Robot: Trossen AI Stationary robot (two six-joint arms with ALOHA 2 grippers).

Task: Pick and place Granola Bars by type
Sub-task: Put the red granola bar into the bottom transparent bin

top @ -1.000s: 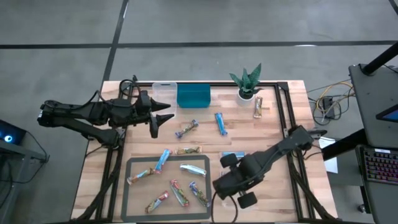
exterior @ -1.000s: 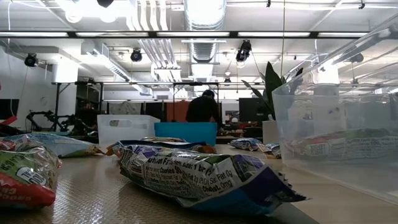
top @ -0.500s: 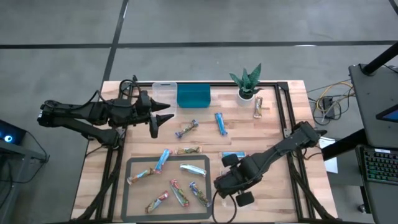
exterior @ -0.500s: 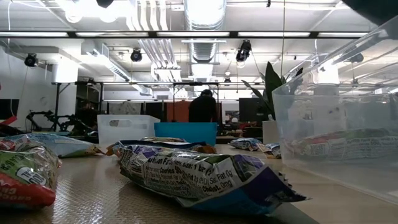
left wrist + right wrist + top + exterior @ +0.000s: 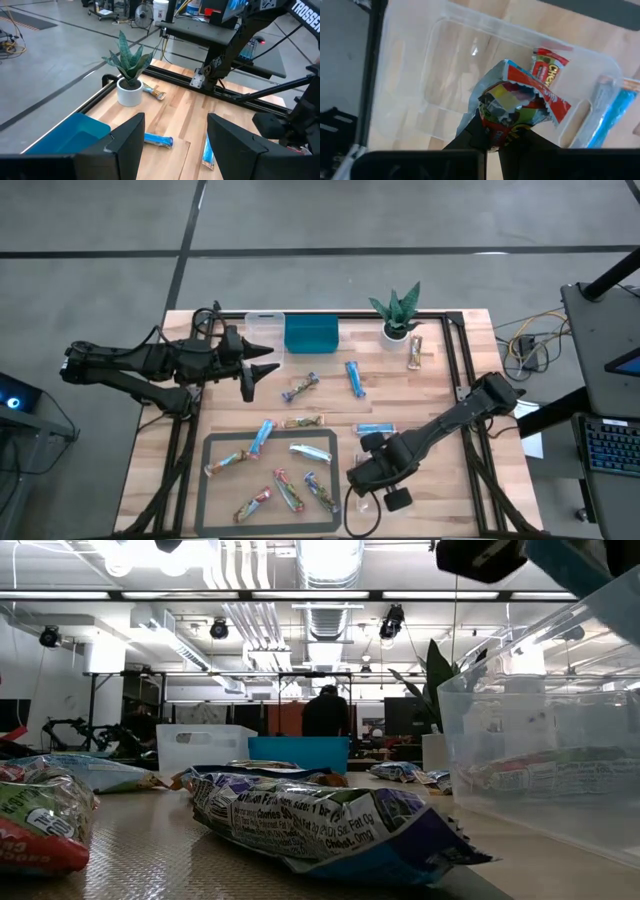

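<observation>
Granola bars lie scattered on the wooden table: blue ones (image 5: pixel 354 377), (image 5: pixel 376 429), mixed-colour ones (image 5: pixel 300 387), (image 5: pixel 302 421), and several more on the grey tray (image 5: pixel 205 480). My right gripper (image 5: pixel 357 479) is near the table's near edge, shut on a red, green and yellow bar (image 5: pixel 517 105) above a clear tub (image 5: pixel 420 75). A red-wrapped bar (image 5: pixel 549 62) lies in that tub. My left gripper (image 5: pixel 250 380) waits open over the table's left part, touching nothing. My right gripper pinches the mixed-colour granola bar between its two fingers (image 5: pixel 477 132) at the bar's one end (image 5: pixel 495 127). The rest of the bar sticks out beyond the fingertips, lifted clear above the clear tub's floor. The fingers hide the pinched end itself.
A teal bin (image 5: pixel 311 335) and a clear tub (image 5: pixel 264 330) stand at the far edge, with a potted plant (image 5: pixel 397 312) and one bar (image 5: pixel 415 352) to their right. Black rails run along the table's edges. In the low view a wrapped bar (image 5: pixel 320 825) lies close.
My right arm has moved down toward the clear tub, still shut on the bar. Its dark gripper now shows at the top of the low view. The blue bar behind the arm lies uncovered. My left arm has kept still.
</observation>
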